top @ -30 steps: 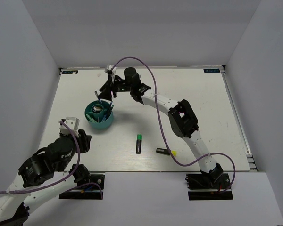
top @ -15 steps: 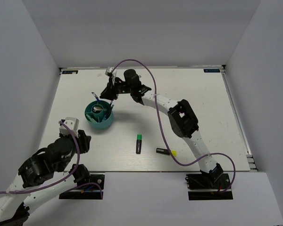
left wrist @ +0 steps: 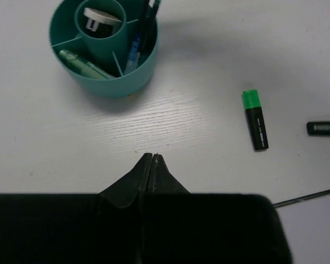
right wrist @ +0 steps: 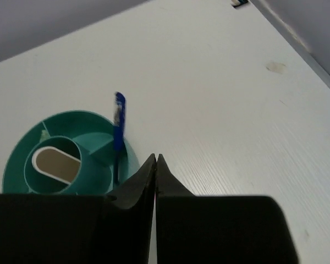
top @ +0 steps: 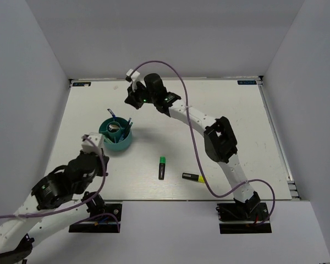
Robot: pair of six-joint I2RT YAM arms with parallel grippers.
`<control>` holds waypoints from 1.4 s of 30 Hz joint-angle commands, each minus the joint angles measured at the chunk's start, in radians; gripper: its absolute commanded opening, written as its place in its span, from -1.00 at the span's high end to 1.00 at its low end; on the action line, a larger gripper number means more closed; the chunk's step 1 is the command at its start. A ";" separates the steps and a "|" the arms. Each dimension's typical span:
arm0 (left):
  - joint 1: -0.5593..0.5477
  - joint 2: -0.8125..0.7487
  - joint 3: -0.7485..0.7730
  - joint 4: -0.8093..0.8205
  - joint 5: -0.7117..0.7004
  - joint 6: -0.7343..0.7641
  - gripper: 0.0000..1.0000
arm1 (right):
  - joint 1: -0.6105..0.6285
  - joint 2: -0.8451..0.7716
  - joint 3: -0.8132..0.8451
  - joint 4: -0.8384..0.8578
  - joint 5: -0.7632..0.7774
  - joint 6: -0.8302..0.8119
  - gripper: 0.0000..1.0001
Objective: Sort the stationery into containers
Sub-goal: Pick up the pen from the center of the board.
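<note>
The round teal container (top: 123,144) stands left of centre; its wall (left wrist: 111,82) fills the upper left of the left wrist view. It holds a white piece (left wrist: 102,18) in the centre tube, a mint-green piece (left wrist: 81,62), a blue pen (left wrist: 134,53) and a dark pen (left wrist: 149,15). The blue pen (right wrist: 119,118) stands upright in it. A green-black highlighter (top: 161,167) and a yellow-black highlighter (top: 192,177) lie on the table. My left gripper (left wrist: 152,157) is shut and empty, near the container's front. My right gripper (right wrist: 155,157) is shut and empty, raised behind the container (right wrist: 22,151).
White walls enclose the table on the left, back and right. The right arm (top: 220,140) and its purple cable (top: 179,93) arch over the table's middle. The green highlighter (left wrist: 256,121) lies right of my left fingertips.
The right gripper has drawn back from the container toward the far edge and shut, leaving the pen standing inside. The left arm has swung forward toward the container and shut.
</note>
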 commanded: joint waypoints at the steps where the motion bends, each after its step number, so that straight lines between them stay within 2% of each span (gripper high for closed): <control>1: 0.002 0.152 -0.019 0.125 0.095 0.033 0.86 | -0.024 -0.190 0.043 -0.290 0.290 -0.064 1.00; 2: 0.002 0.206 -0.022 0.151 0.145 0.037 0.94 | -0.036 -0.210 -0.009 -0.313 0.313 -0.056 1.00; 4: 0.000 0.310 -0.041 0.260 0.185 0.047 0.94 | -0.073 -0.307 -0.069 -0.429 0.351 -0.030 1.00; 5: 0.000 0.338 -0.046 0.324 0.237 0.045 0.69 | -0.103 -0.338 -0.091 -0.545 0.362 -0.019 0.85; 6: 0.000 0.367 -0.054 0.348 0.255 0.042 0.41 | -0.137 -0.349 -0.097 -0.600 0.367 0.008 0.08; 7: 0.000 0.455 -0.063 0.406 0.273 0.024 0.10 | -0.155 -0.362 -0.094 -0.655 0.364 0.016 -0.13; 8: 0.000 0.485 -0.060 0.449 0.285 -0.007 -0.29 | -0.216 -0.361 -0.086 -0.827 0.354 0.025 -0.10; 9: -0.001 0.511 -0.060 0.469 0.284 -0.024 -0.36 | -0.238 -0.361 -0.077 -0.885 0.339 0.031 0.16; 10: 0.000 0.606 -0.057 0.518 0.287 -0.077 -0.38 | -0.263 -0.358 -0.071 -0.978 0.292 0.072 0.55; 11: 0.002 0.637 -0.048 0.531 0.292 -0.094 -0.38 | -0.339 -0.361 -0.078 -1.052 0.261 0.088 0.95; 12: 0.002 0.700 -0.042 0.546 0.299 -0.114 -0.38 | -0.364 -0.364 -0.139 -1.080 0.156 0.105 1.00; 14: 0.000 0.825 -0.004 0.572 0.302 -0.185 -0.38 | -0.465 -0.421 -0.215 -1.097 0.086 0.133 1.00; 15: -0.007 0.859 0.013 0.563 0.295 -0.202 -0.38 | -0.481 -0.463 -0.346 -1.088 0.031 0.134 0.83; 16: -0.009 0.892 0.032 0.560 0.295 -0.235 -0.38 | -0.496 -0.514 -0.394 -1.070 0.000 0.137 0.66; 17: -0.017 0.982 0.078 0.552 0.293 -0.263 -0.36 | -0.530 -0.539 -0.440 -1.009 -0.014 0.127 0.55; 18: -0.023 1.011 0.095 0.548 0.287 -0.285 -0.36 | -0.540 -0.594 -0.562 -0.991 -0.025 0.125 0.49; 21: -0.038 1.134 0.181 0.518 0.279 -0.317 -0.36 | -0.570 -0.701 -0.704 -0.898 -0.055 0.114 0.46; 26: -0.023 1.245 0.230 0.531 0.315 -0.323 -0.30 | -0.608 -0.784 -0.804 -0.864 -0.110 0.113 0.43; 36: -0.012 1.306 0.215 0.494 0.308 -0.354 -0.26 | -0.674 -0.815 -0.911 -0.810 -0.228 0.145 0.41; 42: -0.015 1.361 0.227 0.473 0.301 -0.374 -0.11 | -0.699 -0.823 -0.937 -0.795 -0.250 0.145 0.35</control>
